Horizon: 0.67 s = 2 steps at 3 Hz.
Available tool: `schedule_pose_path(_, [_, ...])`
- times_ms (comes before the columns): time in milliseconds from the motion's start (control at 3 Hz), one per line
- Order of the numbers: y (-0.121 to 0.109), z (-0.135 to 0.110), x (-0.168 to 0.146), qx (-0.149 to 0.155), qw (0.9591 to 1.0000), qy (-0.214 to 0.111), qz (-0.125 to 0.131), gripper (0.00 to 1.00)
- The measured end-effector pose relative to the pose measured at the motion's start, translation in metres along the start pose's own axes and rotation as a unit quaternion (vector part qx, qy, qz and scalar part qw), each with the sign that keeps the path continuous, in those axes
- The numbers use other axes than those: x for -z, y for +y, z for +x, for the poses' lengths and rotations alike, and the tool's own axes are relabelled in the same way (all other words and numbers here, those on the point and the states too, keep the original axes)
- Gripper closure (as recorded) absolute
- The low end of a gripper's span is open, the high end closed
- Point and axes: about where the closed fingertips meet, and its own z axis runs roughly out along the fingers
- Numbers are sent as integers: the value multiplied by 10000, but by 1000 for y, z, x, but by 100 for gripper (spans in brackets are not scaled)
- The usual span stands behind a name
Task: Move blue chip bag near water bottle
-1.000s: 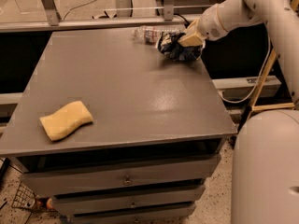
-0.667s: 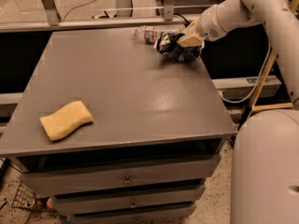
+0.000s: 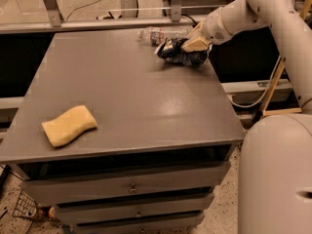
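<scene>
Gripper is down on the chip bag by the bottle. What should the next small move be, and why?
Probably release the blue chip bag and lift the gripper straight up. The bag appears to rest on the table at its far right corner, right beside the water bottle lying on its side, so the placement looks done.

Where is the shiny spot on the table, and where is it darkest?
Camera view: a pale sheen of reflected light lies on the table, right of its middle. Camera view: the deepest shadow is in the gap under the tabletop, above the drawers. Camera view: the gripper, at the blue chip bag beside the water bottle, looks warmly lit.
</scene>
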Motion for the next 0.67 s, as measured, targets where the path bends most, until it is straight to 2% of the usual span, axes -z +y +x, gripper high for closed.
schedule_pose_path(333, [1,0,-4,-2,10000,-4,-29,5])
schedule_pose_path(667, [2,0,-7,-3,10000,-7,-48,0])
